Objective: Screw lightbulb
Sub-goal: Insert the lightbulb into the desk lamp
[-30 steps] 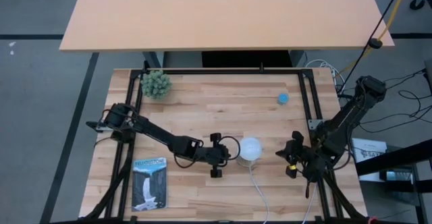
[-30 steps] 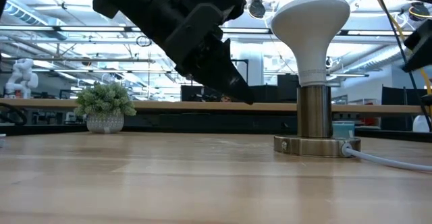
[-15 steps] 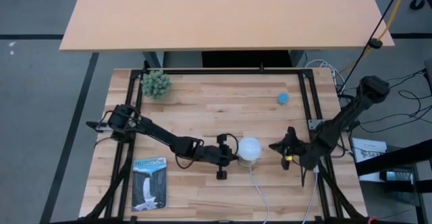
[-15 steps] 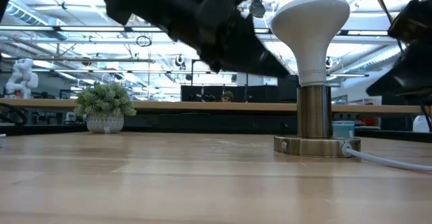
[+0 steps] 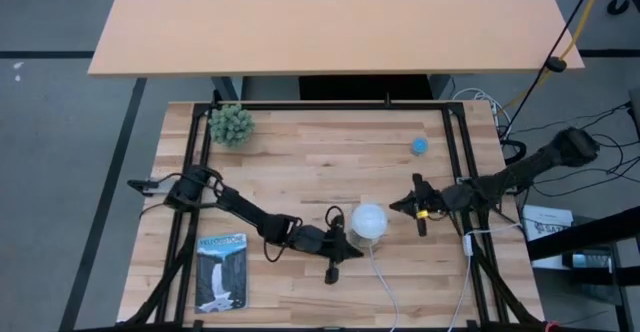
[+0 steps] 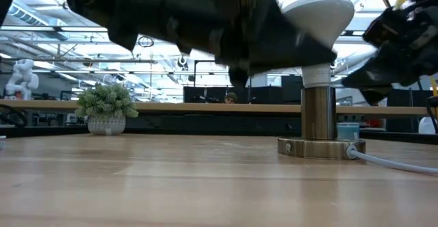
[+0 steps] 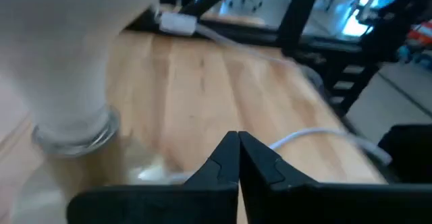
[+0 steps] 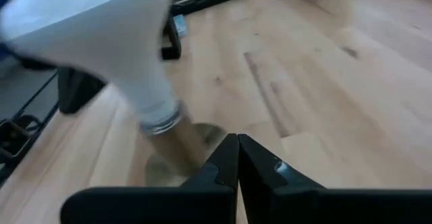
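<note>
The white lightbulb (image 5: 370,219) stands upright with its base in the silvery socket (image 6: 319,114), which stands on a round disc (image 6: 320,147) on the table. The bulb also shows in the left wrist view (image 7: 61,62) and the right wrist view (image 8: 115,42). My left gripper (image 5: 350,240) is shut, just left and near of the bulb; its fingertips (image 7: 238,137) point past the socket's near side. My right gripper (image 5: 395,208) is shut, a little right of the bulb, pointing toward it (image 8: 237,140). I see neither touching the bulb.
A white cord (image 5: 385,282) runs from the socket disc to the table's near edge. A small potted plant (image 5: 231,124) stands far left, a small blue object (image 5: 419,146) far right, and a picture card (image 5: 221,272) lies near left. Black frame rails (image 5: 462,142) border the table.
My left gripper has gone toward the table's right and near edges, closing on the bulb's near-left side. My right gripper has gone toward the far edge and left toward the bulb, its arm stretching out. The bulb has stayed upright in the socket.
</note>
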